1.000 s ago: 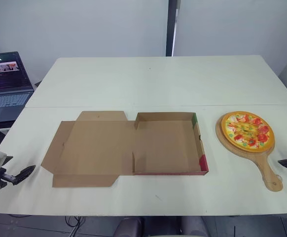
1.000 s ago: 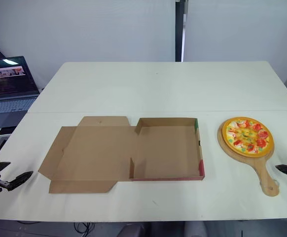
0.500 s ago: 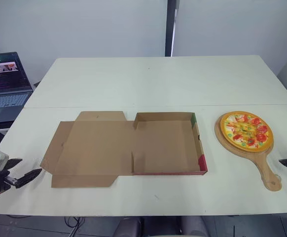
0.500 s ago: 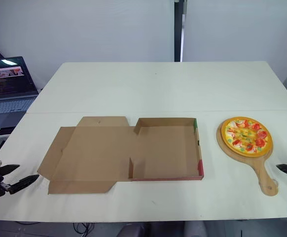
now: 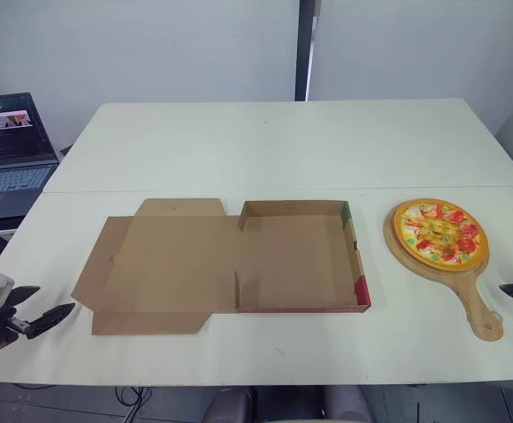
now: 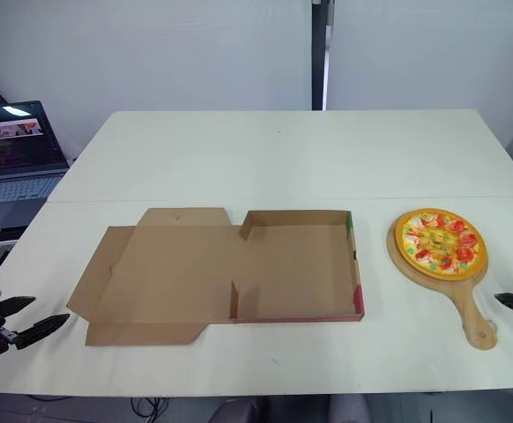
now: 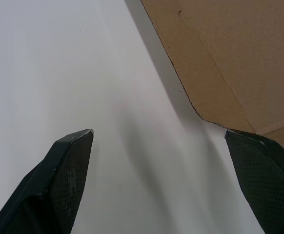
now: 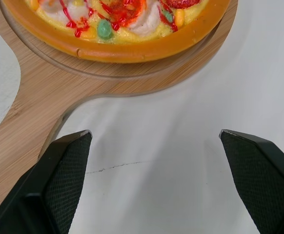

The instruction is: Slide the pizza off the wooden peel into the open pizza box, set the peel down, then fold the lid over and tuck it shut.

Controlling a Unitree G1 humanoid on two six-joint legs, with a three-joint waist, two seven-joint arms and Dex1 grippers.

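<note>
Cardboard box [image 5: 296, 256], plain brown, lies open mid-table [image 5: 283, 141], its lid [image 5: 168, 264] flat to the left. Round glossy pizza [image 5: 441, 233] sits on the pale wooden peel [image 5: 479, 304], right of the box and apart from it. Left gripper [image 7: 156, 134] is spread wide near the lid corner. Right gripper [image 8: 155, 131] is spread wide beside the peel handle. Laptop [image 5: 10, 145] sits off the table's left edge.

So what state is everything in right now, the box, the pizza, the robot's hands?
pizza box: open, empty, lid flat on table.
pizza: on the peel.
peel: lying on table, not held.
left gripper: open, empty.
right gripper: open, empty.
laptop: open, screen lit.
</note>
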